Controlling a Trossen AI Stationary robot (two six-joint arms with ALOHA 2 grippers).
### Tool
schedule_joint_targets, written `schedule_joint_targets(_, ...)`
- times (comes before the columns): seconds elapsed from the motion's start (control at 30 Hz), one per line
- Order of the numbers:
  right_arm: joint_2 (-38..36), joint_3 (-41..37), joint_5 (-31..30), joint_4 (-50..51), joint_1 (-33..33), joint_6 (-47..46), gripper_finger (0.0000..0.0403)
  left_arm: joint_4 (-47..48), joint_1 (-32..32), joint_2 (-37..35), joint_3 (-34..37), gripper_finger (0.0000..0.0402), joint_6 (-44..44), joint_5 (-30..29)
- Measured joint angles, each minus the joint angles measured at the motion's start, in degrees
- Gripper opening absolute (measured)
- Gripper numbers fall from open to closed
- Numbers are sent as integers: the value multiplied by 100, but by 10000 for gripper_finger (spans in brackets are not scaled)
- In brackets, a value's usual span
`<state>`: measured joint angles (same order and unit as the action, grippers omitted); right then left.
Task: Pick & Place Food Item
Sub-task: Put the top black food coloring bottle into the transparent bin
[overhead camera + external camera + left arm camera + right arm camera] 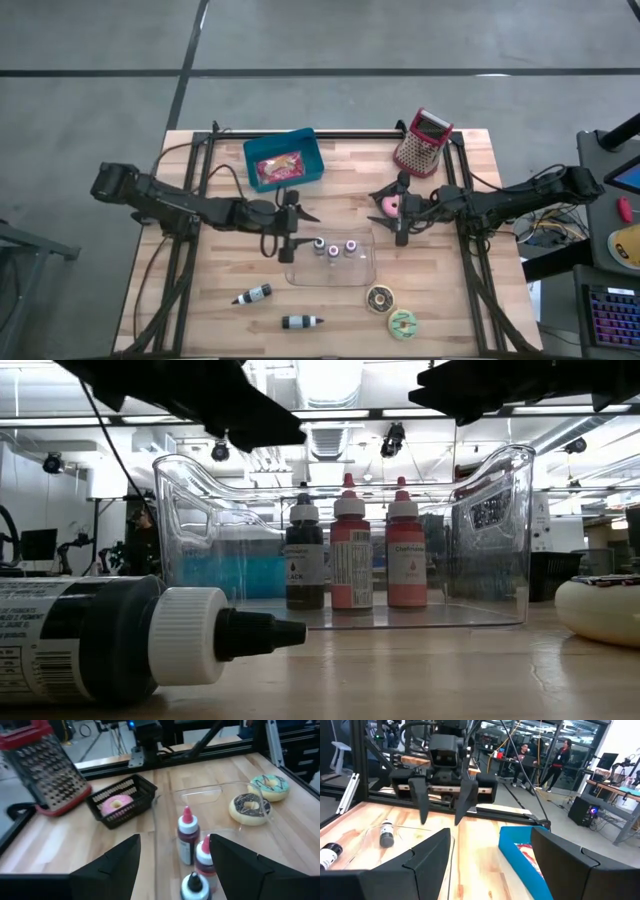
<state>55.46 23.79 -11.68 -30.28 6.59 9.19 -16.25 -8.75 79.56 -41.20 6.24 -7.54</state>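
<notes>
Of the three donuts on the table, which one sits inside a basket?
The pink-frosted donut: it lies in the small black basket beside the grater. The chocolate donut and the green donut rest directly on the wood.

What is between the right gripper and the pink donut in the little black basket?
Nothing visible. The right gripper hovers open almost directly over the pink donut, which lies uncovered in the black basket, beside the grater.

Foreground bottle (110,645) cut off at left edge of low view; doughnut (600,610) cut off at right. Fine print on bottle labels too small to read. Blue bin (283,160) contents indistinct from above.
</notes>
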Motion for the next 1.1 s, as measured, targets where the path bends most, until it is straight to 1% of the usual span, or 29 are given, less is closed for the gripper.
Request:
schedule_joint_targets(0.1, 0, -2, 13, 6, 2, 0, 269, -36, -6, -327, 250, 238, 20, -192)
schedule_joint_targets(0.17, 0, -4, 13, 6, 2, 2, 269, -226, -22, -569, 473, 238, 20, -291)
schedule_joint_targets(0.4, 0, -6, 14, 6, 4, 26, 261, -975, -95, -1389, 1317, 238, -9, -335)
schedule_joint_targets(0.53, 0, -8, 15, 2, 4, 31, 256, -1029, -148, -1757, 1629, 238, -96, -464)
schedule_joint_targets(0.73, 0, -10, 15, 4, 4, 46, 256, -1021, -192, -2008, 1800, 238, -175, -559)
schedule_joint_targets(1.1, 2, -37, 15, 8, 4, 46, 252, -966, -192, -2014, 1800, 238, -175, -576)
